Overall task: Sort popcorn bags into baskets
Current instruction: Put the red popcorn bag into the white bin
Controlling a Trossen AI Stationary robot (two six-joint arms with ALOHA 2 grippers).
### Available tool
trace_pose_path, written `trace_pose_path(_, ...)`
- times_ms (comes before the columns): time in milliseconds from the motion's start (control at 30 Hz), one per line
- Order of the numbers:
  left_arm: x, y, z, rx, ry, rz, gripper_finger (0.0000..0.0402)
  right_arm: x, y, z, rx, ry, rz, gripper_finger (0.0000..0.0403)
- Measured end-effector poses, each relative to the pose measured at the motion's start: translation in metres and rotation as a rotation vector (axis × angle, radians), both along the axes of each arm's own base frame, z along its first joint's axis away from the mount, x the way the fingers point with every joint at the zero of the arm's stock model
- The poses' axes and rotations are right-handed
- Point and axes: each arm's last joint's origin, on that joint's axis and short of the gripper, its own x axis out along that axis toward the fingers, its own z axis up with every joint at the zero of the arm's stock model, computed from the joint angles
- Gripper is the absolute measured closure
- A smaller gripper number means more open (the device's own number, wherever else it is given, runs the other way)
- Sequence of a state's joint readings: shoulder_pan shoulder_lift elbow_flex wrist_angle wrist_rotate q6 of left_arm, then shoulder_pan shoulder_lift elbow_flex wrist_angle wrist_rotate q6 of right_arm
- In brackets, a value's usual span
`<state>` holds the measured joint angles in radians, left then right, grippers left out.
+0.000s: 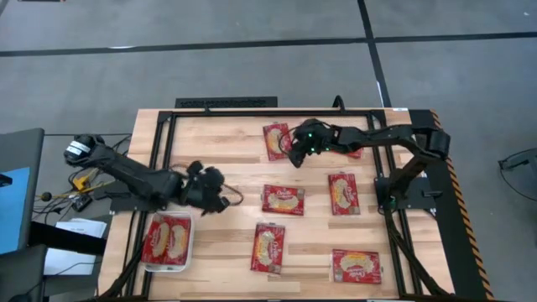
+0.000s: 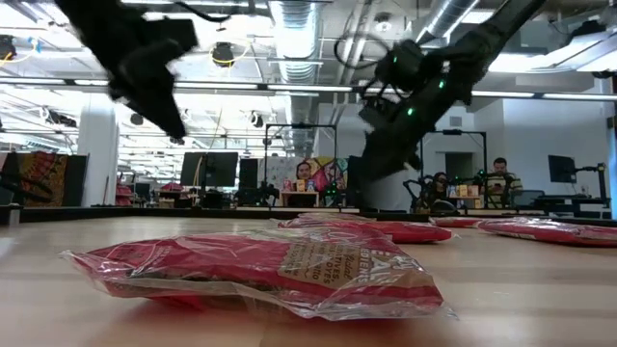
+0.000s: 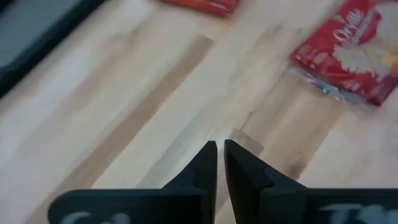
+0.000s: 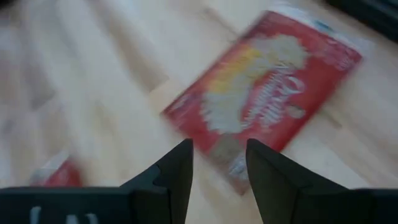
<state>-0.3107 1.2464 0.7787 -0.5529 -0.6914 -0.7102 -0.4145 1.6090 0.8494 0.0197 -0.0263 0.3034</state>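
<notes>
With my right hand [image 4: 217, 165] part open above the twelve-o'clock popcorn bag [image 1: 276, 140], I should descend squarely across its edge; left hand [image 3: 220, 165] narrow, empty beside the basket [image 1: 190, 243].

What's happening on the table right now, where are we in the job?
The two arms are sorting popcorn bags into the white tray at the table's front left, which already holds two bags. The left gripper, jaws nearly shut and empty, hangs over bare wood just beyond the tray. The right gripper, jaws open, hovers over the far bag near the back edge, not yet gripping it. Several more bags lie loose on the table.
</notes>
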Motion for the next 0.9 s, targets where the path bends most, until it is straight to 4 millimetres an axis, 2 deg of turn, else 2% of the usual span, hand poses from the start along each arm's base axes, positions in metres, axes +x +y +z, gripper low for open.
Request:
trace_pose_path(167,0.017,0.028,0.0,0.005,-0.046,-0.112,0.0381,0.005,-0.014,-0.026,0.146,-0.02,-0.138,0.0233)
trace_pose_path(333,0.023,0.055,0.003,0.058,-0.043,-0.109,0.0353,0.007,-0.02,-0.052,0.281,0.011,-0.255,0.0232)
trace_pose_path(500,0.022,0.08,0.003,0.069,-0.007,-0.098,0.0302,0.013,-0.029,-0.058,0.308,0.007,-0.269,0.0226)
trace_pose_path(667,0.021,0.096,0.002,0.044,0.003,-0.1,0.0251,0.018,-0.032,-0.06,0.281,0.016,-0.238,0.0232)
trace_pose_path(767,0.02,0.103,0.003,0.067,0.011,-0.092,0.0232,0.02,-0.029,-0.06,0.236,0.04,-0.189,0.0262)
trace_pose_path(900,0.022,0.11,0.007,0.089,-0.039,-0.064,0.0227,0.02,-0.025,-0.061,0.204,0.083,-0.147,0.0349)
